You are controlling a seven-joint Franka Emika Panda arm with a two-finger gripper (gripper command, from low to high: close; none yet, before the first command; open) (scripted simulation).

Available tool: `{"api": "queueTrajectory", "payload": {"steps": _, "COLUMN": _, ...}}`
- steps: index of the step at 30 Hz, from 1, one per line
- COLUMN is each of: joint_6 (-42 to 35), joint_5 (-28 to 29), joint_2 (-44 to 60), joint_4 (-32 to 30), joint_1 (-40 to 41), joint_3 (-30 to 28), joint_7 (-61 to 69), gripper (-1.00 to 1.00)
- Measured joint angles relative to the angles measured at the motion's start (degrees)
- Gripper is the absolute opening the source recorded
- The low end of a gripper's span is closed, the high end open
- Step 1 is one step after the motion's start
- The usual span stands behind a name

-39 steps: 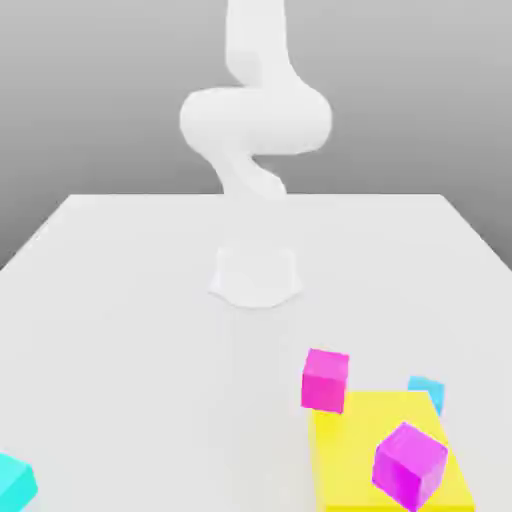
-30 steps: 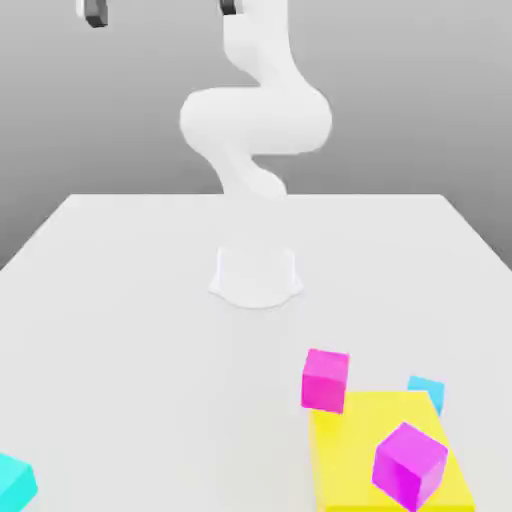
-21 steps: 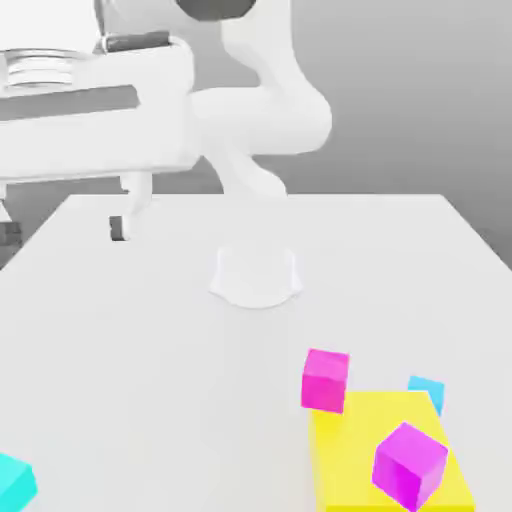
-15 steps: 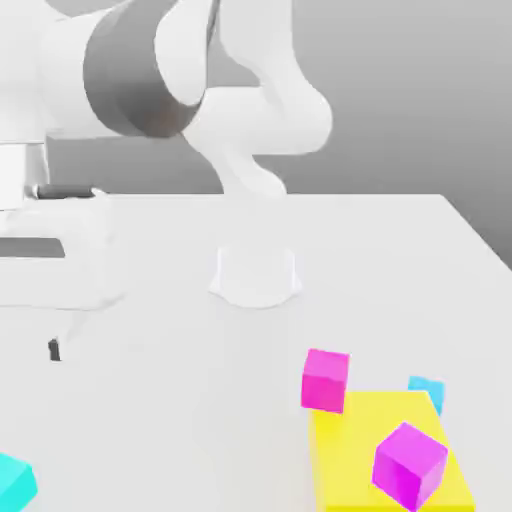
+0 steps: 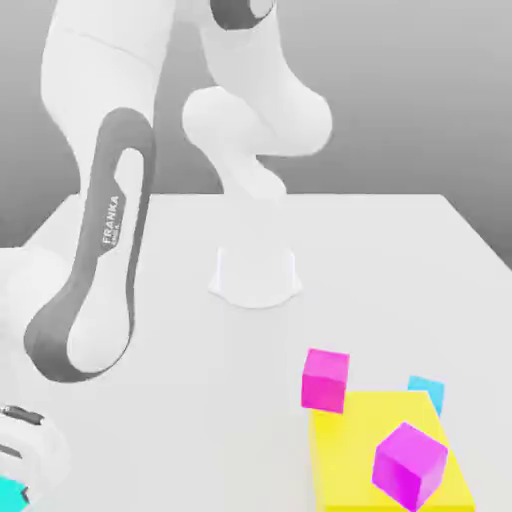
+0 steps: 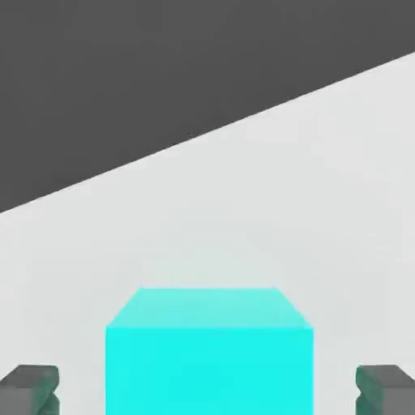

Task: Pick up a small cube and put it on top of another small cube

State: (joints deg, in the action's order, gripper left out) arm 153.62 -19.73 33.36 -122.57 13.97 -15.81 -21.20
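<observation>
On the white tabletop, near the exterior view's lower left corner, the small plain bright cyan cube sits with the white robot arm bent low over it, so that a mere sliver of its cyan face peeks out beneath the white hand. Seen from the hand view, the same cube lies on the pale surface directly between the two dark grey fingertips of the gripper. The fingers stand spread apart, one on each side of the cube, with a clear strip of table visible between each pad and the cube's nearest face; they do not touch it, and the cube rests flat on the table.

Well apart from this, toward the exterior view's lower right, a flat bright yellow square slab lies on the table. A purple-magenta cube sits on the slab, turned at an angle to its edges. A magenta cube stands just at the slab's far left corner, and a second, smaller-looking cyan cube shows behind the slab's far right corner. The arm's round white base stands near the middle of the table.
</observation>
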Motion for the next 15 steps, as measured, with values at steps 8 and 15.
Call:
{"api": "queueTrajectory", "payload": {"steps": 8, "joint_6": -4.8, "joint_5": 3.3, "joint_2": -6.6, "joint_4": -1.9, "joint_1": -2.4, "joint_3": -2.8, "joint_7": -2.3, "gripper": -1.00}}
{"api": "queueTrajectory", "payload": {"steps": 15, "joint_6": -9.3, "joint_5": 6.8, "joint_2": -20.3, "joint_4": -11.1, "joint_1": -10.7, "joint_3": 2.0, "joint_7": -3.2, "gripper": -1.00}}
